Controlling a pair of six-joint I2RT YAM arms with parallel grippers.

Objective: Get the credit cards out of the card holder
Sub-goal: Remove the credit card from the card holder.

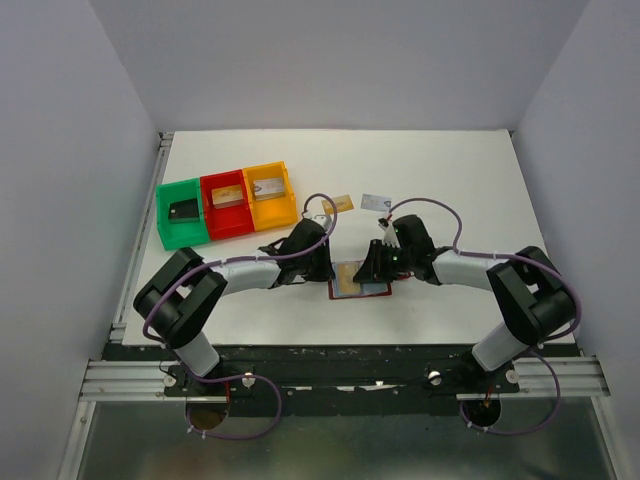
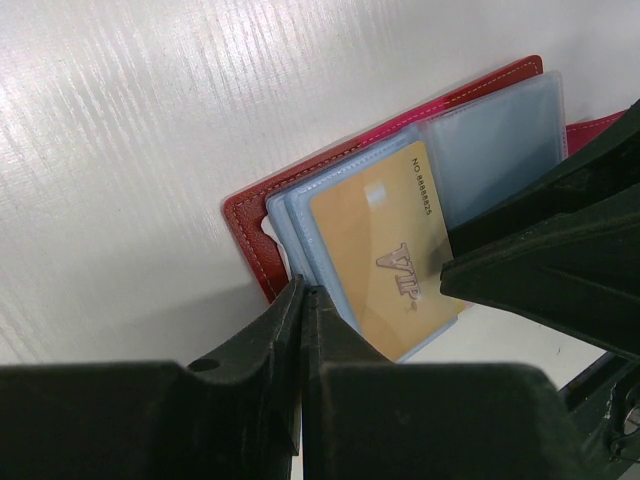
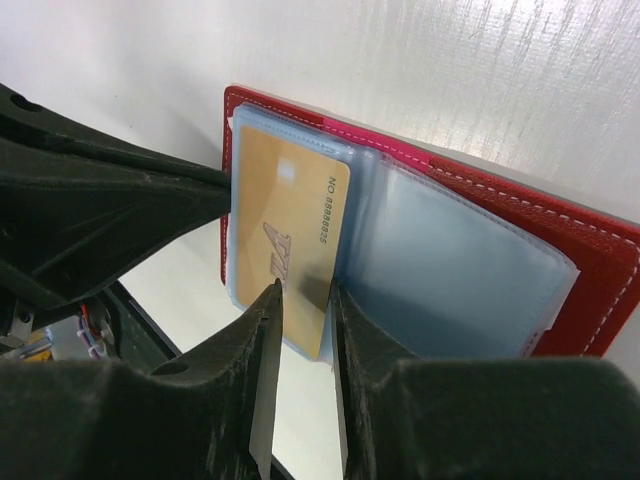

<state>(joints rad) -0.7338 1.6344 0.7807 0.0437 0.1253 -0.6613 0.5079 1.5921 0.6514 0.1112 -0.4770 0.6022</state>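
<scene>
Red leather of the wallet (image 3: pixel 590 255) spread open at six o'clock on the table (image 1: pixel 480 180), between both arms, with a gold card (image 3: pixel 285 235) showing in its clear sleeve. Pinched almost shut on the wallet's nine o'clock edge by the left gripper (image 2: pixel 302 290); parted only narrowly at the right gripper (image 3: pixel 304 292), fingertips astride the gold card's near edge, no firm hold visible. Farther off at twelve o'clock, a tan card (image 1: pixel 340 203) beside a silver card (image 1: pixel 375 201), and at ten o'clock a row of bins (image 1: pixel 232 229).
</scene>
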